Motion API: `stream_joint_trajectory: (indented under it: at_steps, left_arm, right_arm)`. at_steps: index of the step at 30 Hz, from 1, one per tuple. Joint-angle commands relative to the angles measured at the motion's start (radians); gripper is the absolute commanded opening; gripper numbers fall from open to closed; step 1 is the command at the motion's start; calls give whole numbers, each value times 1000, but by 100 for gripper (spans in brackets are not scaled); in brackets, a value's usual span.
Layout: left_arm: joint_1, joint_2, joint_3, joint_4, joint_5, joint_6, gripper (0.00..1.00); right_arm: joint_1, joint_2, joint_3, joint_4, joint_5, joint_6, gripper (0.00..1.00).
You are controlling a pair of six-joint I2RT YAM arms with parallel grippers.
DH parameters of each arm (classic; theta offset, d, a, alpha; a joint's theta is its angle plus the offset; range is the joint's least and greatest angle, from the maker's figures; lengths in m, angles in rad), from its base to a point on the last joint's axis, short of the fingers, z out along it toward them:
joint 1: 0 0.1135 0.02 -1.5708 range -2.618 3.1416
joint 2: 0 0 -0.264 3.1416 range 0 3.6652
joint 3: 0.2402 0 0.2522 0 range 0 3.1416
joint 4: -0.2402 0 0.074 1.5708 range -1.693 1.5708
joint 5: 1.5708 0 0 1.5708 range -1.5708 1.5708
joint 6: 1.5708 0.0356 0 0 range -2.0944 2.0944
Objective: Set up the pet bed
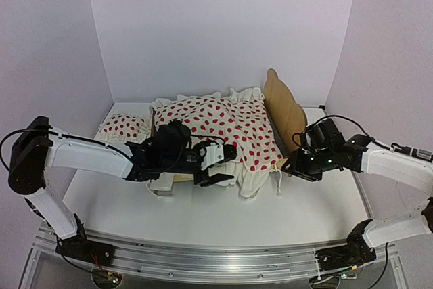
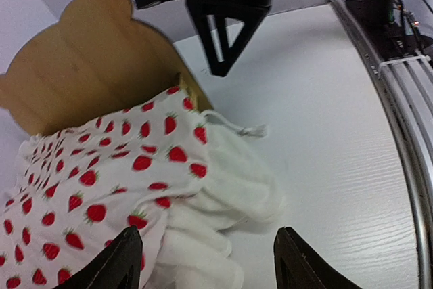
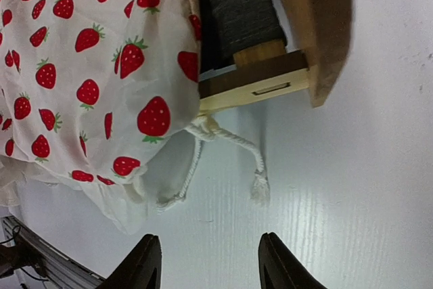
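Jaws on the left arm (image 1: 88, 155) stand wide and empty over the strawberry blanket's (image 2: 101, 167) ruffled edge. The right arm's (image 1: 399, 167) jaws gape above bare tabletop (image 3: 352, 187), beside the pet bed (image 3: 264, 82) lying mid-tabletop under that blanket.

We note a white worktop (image 1: 203, 218) with a faint wood-grain texture. The pet bed (image 1: 283, 103) stands directly on it, plywood frame flat on the surface and headboard upright. A strawberry-print pillow (image 1: 125, 126) lies on the worktop beside the end of the pet bed opposite the headboard. The strawberry-print blanket (image 1: 223, 126) covers the pet bed; its white ruffled hem spills over the near side and rests on the worktop. A white knotted cord (image 3: 230, 150) lies on the surface just beside the pet bed's headboard corner. An aluminium rail (image 1: 216, 262) borders the worktop on the near side of the pet bed.
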Motion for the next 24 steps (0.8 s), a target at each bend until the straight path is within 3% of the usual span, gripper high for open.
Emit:
stream_joint_trajectory:
  at_steps: [1, 10, 12, 15, 18, 23, 24]
  left_arm:
    - [92, -123, 8, -252, -148, -72, 68]
    - [194, -326, -116, -514, -293, -148, 70]
    - [194, -354, -144, -538, -292, -169, 70]
    - [194, -372, -189, -545, -283, -185, 68]
    - [194, -377, -222, -528, -278, -173, 54]
    - [195, -383, -225, -502, -303, -142, 4]
    - [196, -387, -220, -502, -305, -136, 1]
  right_arm:
    - [56, 82, -32, 222, -60, 71, 48]
    - [123, 283, -77, 492, -64, 104, 53]
    - [123, 320, -64, 513, -40, 98, 46]
    - [122, 344, -25, 512, -12, 55, 19]
    - [113, 328, 13, 455, 41, 8, 2]
    - [56, 248, 62, 236, 175, -44, 0]
    - [42, 233, 72, 208, 185, -59, 0]
